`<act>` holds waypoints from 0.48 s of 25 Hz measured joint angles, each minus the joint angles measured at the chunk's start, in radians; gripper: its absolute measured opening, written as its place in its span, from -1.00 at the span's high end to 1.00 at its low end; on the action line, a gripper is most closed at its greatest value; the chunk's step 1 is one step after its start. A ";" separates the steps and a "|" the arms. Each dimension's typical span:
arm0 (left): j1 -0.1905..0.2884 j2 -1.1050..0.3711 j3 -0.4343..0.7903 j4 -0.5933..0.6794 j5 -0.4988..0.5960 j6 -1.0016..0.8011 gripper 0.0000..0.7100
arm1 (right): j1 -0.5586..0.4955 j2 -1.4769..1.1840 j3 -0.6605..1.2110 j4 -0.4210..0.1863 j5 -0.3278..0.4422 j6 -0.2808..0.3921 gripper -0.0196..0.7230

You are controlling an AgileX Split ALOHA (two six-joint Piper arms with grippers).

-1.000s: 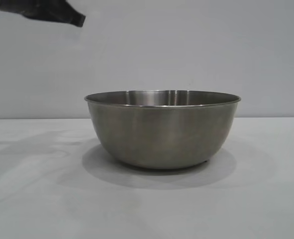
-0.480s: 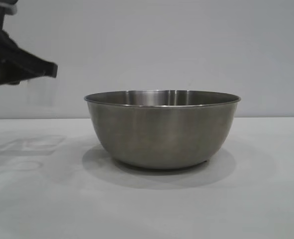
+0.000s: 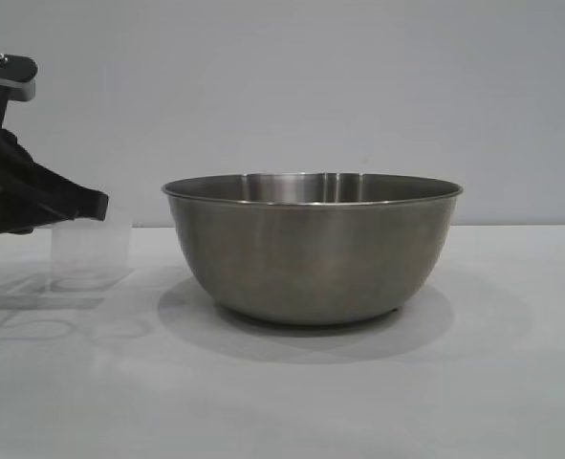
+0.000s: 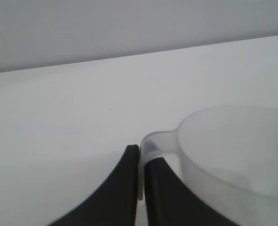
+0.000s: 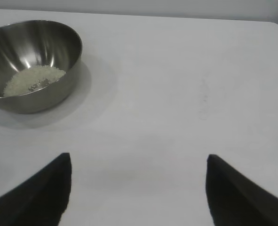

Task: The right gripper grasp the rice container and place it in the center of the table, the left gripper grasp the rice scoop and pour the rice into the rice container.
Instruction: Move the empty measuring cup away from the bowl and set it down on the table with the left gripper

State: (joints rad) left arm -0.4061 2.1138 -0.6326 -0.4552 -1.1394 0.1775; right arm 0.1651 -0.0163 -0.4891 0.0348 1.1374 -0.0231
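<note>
I see the steel bowl [image 3: 313, 247] standing upright on the white table [image 3: 492, 382], about mid-table in the exterior view. The right wrist view shows a small patch of off-white rice [image 5: 34, 79] lying on the bowl's bottom.

My left gripper [image 4: 140, 162] sits at the left edge of the exterior view, beside the bowl but apart from it. Its fingers [image 4: 122, 188] are pressed together on the thin loop handle of the clear plastic cup [image 4: 233, 155]. The cup hangs upright, low over the table, between the gripper and the bowl. It looks empty, though through the translucent wall I cannot be sure.

My right gripper [image 5: 139, 188] hovers over bare table, well apart from the bowl. Its fingers [image 5: 44, 188] are spread wide with nothing between them.
</note>
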 joint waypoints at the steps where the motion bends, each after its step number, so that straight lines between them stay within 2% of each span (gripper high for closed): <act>1: 0.000 0.003 0.000 0.000 -0.002 0.000 1.00 | 0.000 0.000 0.000 0.000 0.000 0.000 -0.41; 5: 0.000 0.005 0.000 0.001 -0.006 0.000 1.00 | 0.000 0.000 0.000 0.000 0.000 0.000 -0.41; 6: 0.000 0.007 0.001 0.002 -0.006 0.000 0.86 | 0.000 0.000 0.000 0.000 0.000 0.000 -0.41; 7: 0.000 0.008 0.005 0.002 -0.006 0.000 0.86 | 0.000 0.000 0.000 0.000 0.000 0.000 -0.41; 8: 0.000 0.008 0.013 0.002 -0.006 0.000 0.63 | 0.000 0.000 0.000 0.000 0.000 0.000 -0.41; 9: 0.000 0.010 0.021 0.002 -0.006 0.000 0.51 | 0.000 0.000 0.000 0.000 0.000 0.000 -0.41; 11: 0.000 0.010 0.041 0.002 -0.006 0.000 0.34 | 0.000 0.000 0.000 0.000 0.000 0.000 -0.41; 12: 0.000 0.010 0.053 0.002 -0.006 0.000 0.36 | 0.000 0.000 0.000 0.000 0.000 0.000 -0.41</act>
State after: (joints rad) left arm -0.4061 2.1233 -0.5796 -0.4529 -1.1454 0.1775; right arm 0.1651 -0.0163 -0.4891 0.0348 1.1374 -0.0231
